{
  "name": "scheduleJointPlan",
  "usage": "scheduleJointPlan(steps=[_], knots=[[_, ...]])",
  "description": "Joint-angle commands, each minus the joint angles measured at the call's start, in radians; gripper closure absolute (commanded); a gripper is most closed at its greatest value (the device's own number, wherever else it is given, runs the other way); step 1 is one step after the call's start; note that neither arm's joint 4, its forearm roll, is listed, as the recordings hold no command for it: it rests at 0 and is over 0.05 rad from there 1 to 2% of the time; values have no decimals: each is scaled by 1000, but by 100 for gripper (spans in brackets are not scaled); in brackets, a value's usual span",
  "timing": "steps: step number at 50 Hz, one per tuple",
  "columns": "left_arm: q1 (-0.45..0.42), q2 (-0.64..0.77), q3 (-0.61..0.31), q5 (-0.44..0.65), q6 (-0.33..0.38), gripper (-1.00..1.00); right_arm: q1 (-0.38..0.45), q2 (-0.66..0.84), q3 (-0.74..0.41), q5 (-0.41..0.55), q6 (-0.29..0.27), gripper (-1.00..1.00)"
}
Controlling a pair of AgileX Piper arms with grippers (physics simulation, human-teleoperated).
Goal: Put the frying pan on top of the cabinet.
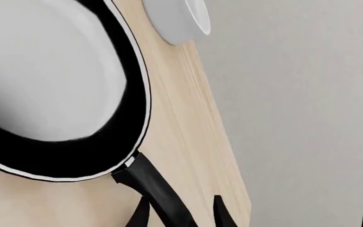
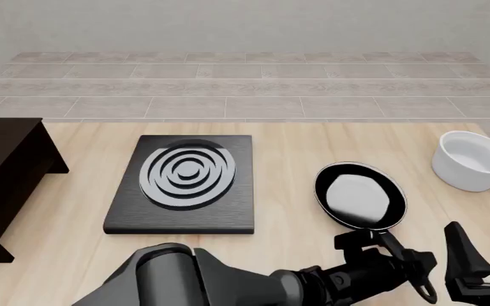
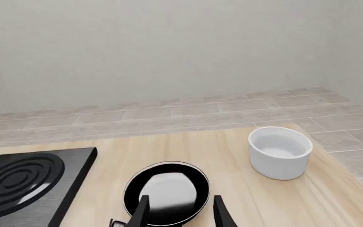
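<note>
Only my front view shows the large dark brown wooden cabinet (image 2: 7, 172) at the table's far left, with the flat black square plate with grey rings (image 2: 185, 185) between it and the round black frying pan with its pale grey inner surface (image 2: 360, 196). The pan rests on the light wooden table (image 2: 288, 153), right of centre, near the white bowl (image 2: 473, 160).

My left arm reaches across low, its gripper (image 2: 390, 258) straddling the pan's handle; in the left wrist view the fingers (image 1: 222, 213) flank it, narrow, contact unclear. My right gripper (image 2: 483, 245) hovers spread wide.
</note>
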Motion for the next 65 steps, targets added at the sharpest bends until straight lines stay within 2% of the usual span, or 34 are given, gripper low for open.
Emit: scheduleJointPlan(steps=[1,23,31,57,64,65], knots=[[6,27,6,20,-52,100,-1,6,0,-4,-1,-100],[26,3,35,0,-33,100,0,24,0,-20,-1,-100],[45,-64,87,-16,-9,100,3,2,0,1,-4,-100],[198,-305,204,20,127,100,10,5,0,-3,-13,-100],[261,-408,276,20,177,100,16,-9,0,10,-20,-100],[274,-415,287,11,168,100,15,-9,0,11,-21,-100]])
